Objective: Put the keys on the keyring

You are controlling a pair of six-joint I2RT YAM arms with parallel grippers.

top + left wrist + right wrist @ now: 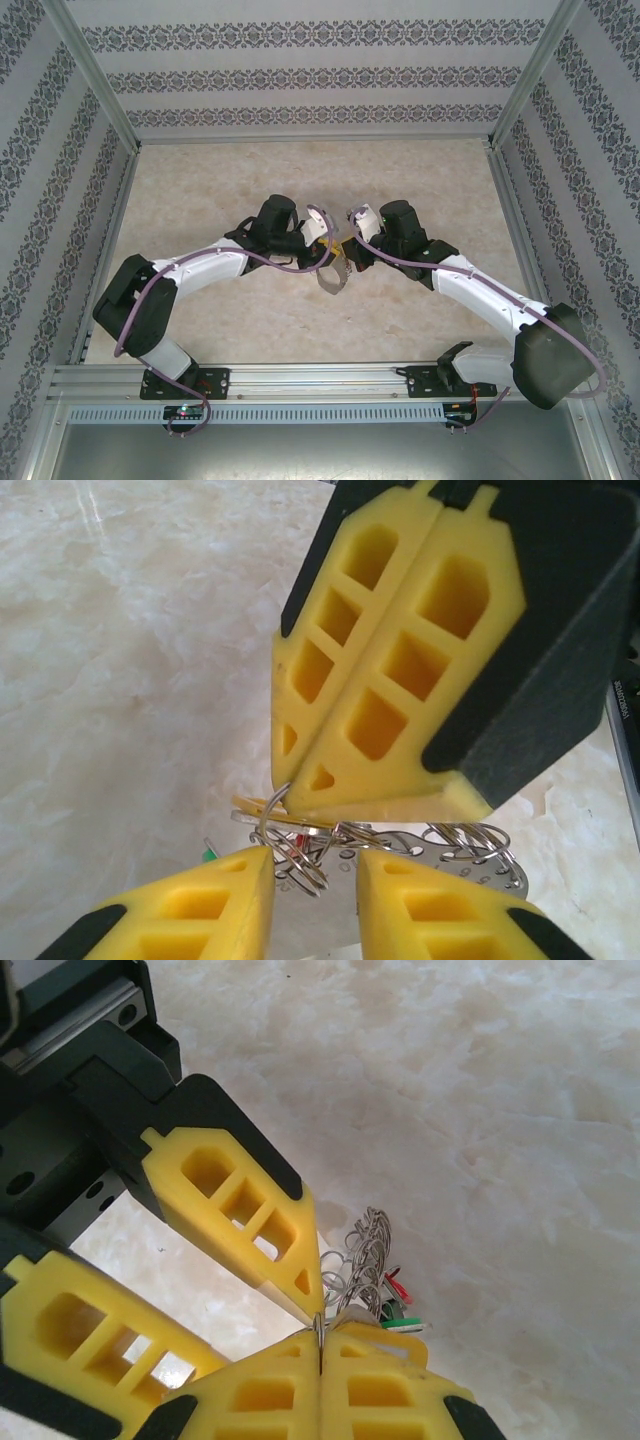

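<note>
Keyring, pinched by the clenched right gripper, seemingly carries some tagged keys; left gripper straddles it, jaws apart; threading looks unfinished.

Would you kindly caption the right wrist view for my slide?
Right gripper shut on thin silver-grey metal keyring, red- and green-tagged silver keys beside it.

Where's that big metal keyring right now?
The keyring is at the middle of the table in the top view, its wire pinched by the right gripper, with the left gripper close alongside.
</note>
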